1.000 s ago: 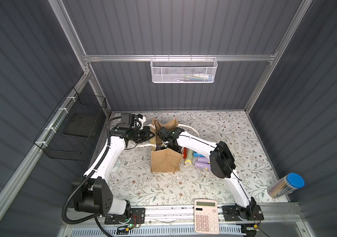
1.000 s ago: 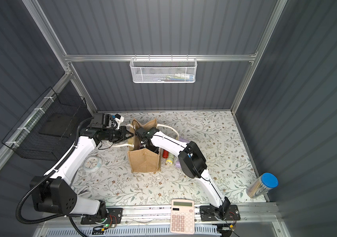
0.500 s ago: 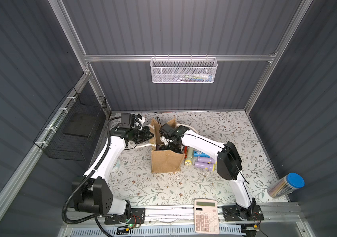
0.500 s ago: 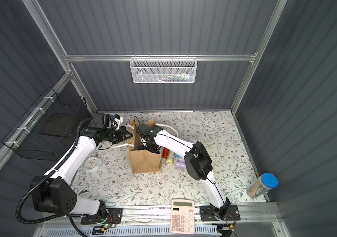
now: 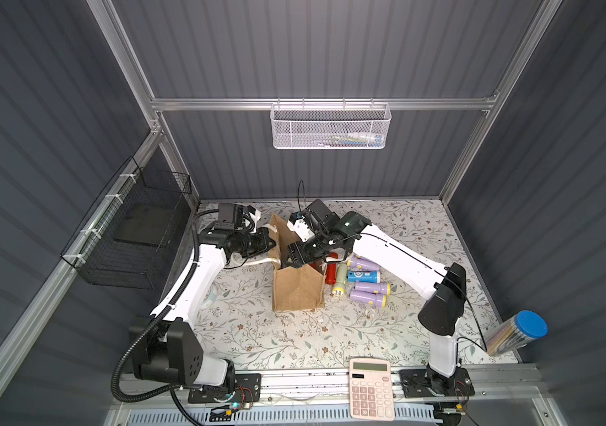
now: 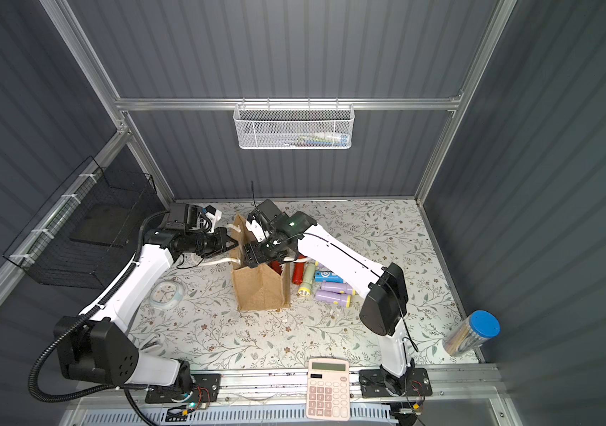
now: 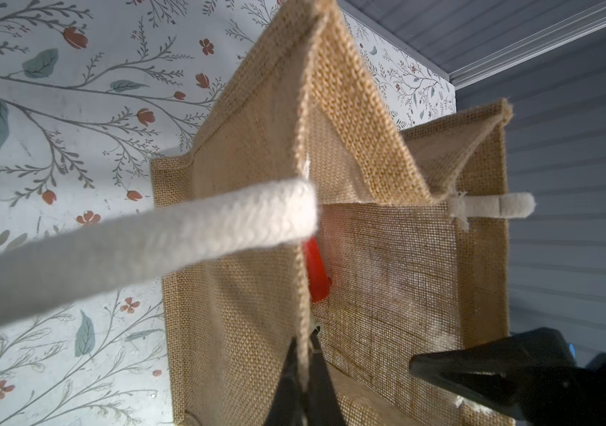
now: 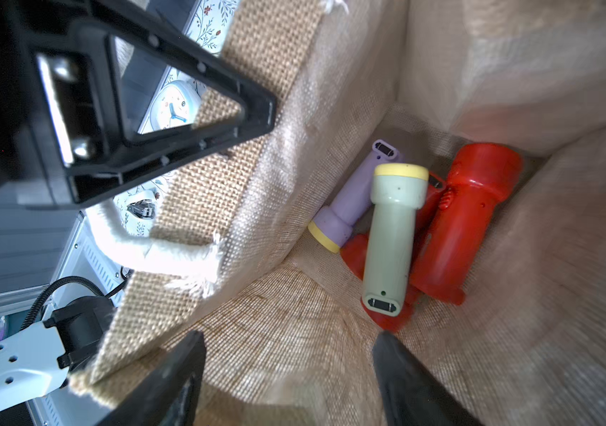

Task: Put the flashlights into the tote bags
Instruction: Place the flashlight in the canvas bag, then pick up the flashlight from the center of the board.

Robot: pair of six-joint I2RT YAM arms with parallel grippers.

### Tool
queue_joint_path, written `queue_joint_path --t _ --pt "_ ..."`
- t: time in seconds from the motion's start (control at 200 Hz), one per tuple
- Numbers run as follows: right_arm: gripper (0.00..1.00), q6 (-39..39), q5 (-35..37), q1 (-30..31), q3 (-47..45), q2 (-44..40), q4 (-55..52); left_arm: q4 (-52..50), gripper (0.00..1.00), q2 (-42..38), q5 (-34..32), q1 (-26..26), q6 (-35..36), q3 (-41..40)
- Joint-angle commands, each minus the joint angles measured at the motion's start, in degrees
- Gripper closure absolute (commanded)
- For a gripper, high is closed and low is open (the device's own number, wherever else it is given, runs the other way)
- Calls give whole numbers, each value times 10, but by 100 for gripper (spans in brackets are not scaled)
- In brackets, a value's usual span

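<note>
Flashlights (image 5: 363, 276) not yet bagged lie just beside the bag (image 5: 298, 291), on your right arm's side, the lilac ones pointing at it. Your right gripper (image 8: 288, 341) hangs spread and empty over the bag's mouth; your left gripper (image 7: 303, 363) is clamped on its rim.

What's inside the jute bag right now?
A pale green flashlight lies on top of a lilac one and red ones. Anything beneath them is covered.
</note>
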Motion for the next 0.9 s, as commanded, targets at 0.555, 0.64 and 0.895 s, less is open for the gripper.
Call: queue_joint_path --t 0.555,0.64,0.895 --pt "28 50 164 -82 -236 -280 75 -31 100 2 -37 5 8 31" --pt "27 92 179 -109 -287 -322 72 -31 100 4 -37 5 9 32" --pt "28 182 182 -160 -436 -416 82 -30 100 9 -35 5 7 34"
